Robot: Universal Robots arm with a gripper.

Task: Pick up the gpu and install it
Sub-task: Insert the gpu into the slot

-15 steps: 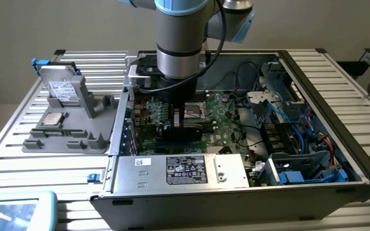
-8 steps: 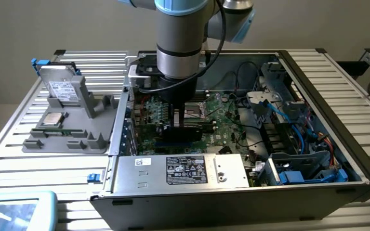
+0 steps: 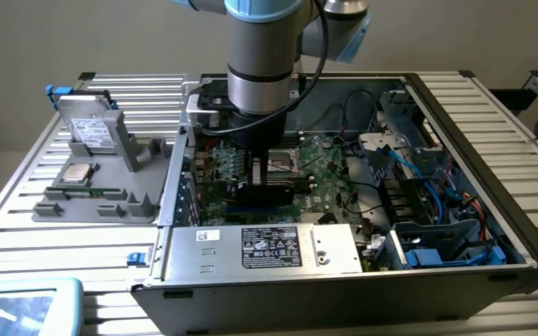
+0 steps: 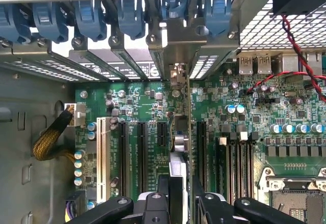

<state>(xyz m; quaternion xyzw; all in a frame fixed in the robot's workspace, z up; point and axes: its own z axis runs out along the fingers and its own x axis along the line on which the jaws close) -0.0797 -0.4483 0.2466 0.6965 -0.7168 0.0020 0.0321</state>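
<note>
One gripper point(image 3: 261, 183) reaches into the one open computer case point(image 3: 344, 301), its two fingers point(image 4: 164, 193) clamped on the single gpu point(image 4: 189, 127), which stands on edge over the motherboard point(image 4: 147, 96) inside the case. Beside the case, one grey tray point(image 3: 92, 206) carries one silver drive point(image 3: 92, 129) and one processor chip point(image 3: 78, 173).

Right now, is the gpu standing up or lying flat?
Upright: the gpu stands edge-on, gripped by the gripper, over the motherboard.

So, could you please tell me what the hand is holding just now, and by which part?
The hand holds the gpu by its top long edge. The card stands on edge over the motherboard.
</note>
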